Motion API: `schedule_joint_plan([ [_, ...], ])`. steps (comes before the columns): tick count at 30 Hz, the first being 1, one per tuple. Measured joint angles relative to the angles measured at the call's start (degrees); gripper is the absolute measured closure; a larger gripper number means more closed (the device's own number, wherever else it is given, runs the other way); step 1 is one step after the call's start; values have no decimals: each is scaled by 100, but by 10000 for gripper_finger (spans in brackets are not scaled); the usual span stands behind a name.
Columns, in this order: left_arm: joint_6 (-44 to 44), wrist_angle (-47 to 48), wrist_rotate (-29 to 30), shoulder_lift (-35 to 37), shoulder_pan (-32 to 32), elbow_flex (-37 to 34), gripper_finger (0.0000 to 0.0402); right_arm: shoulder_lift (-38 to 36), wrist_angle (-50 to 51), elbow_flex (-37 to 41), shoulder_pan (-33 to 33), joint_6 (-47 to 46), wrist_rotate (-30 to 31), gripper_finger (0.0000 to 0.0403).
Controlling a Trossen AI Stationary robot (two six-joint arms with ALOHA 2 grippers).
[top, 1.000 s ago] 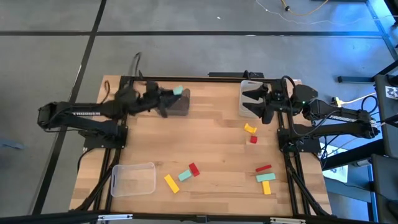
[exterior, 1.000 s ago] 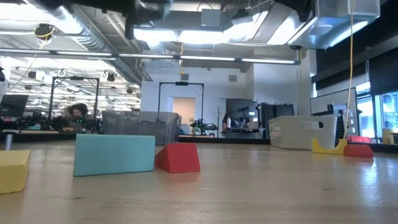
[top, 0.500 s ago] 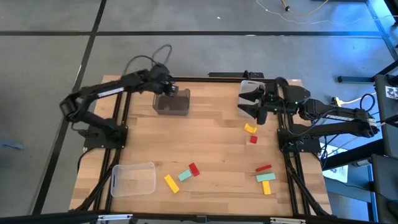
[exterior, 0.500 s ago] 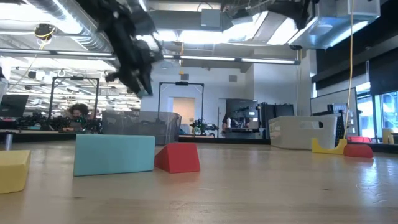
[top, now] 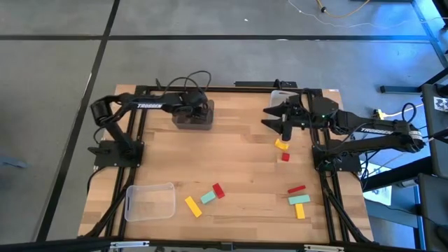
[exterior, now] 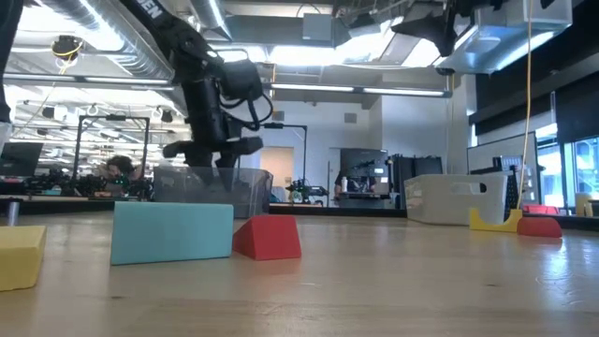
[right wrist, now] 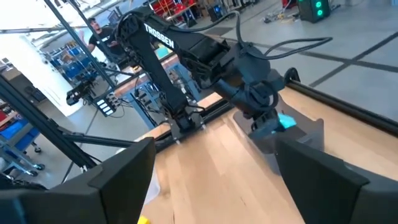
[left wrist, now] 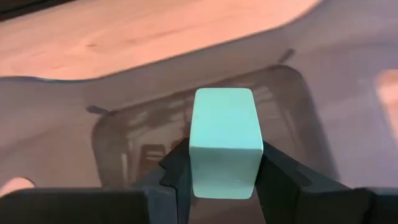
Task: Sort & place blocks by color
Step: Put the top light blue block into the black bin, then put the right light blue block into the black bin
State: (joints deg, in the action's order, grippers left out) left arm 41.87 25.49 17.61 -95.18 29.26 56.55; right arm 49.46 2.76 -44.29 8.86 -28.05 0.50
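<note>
Blocks [top: 290, 178]: three red, three yellow, three green.

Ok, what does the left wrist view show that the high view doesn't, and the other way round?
Only the left wrist view shows the left tool shut on a mint green block, directly above the dark bin. Only the high view shows the loose blocks on the table, the clear bin and the right tool, open above the table. Both share the dark bin and the wooden table.
</note>
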Motion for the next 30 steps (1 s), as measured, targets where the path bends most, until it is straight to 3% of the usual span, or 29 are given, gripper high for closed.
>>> schedule_joint_plan([
  [7,0,0,5,-159,118,0,276,103,-10,0,0,-20,-1,73],
  [14,-27,-41,-34,-161,247,0,191,106,-8,0,0,-22,-5,73],
  [20,-340,-48,-435,-107,343,58,155,106,-8,0,0,-22,-7,73],
  [30,-1268,-220,-996,1339,79,267,152,106,-32,0,0,-21,-9,73],
])
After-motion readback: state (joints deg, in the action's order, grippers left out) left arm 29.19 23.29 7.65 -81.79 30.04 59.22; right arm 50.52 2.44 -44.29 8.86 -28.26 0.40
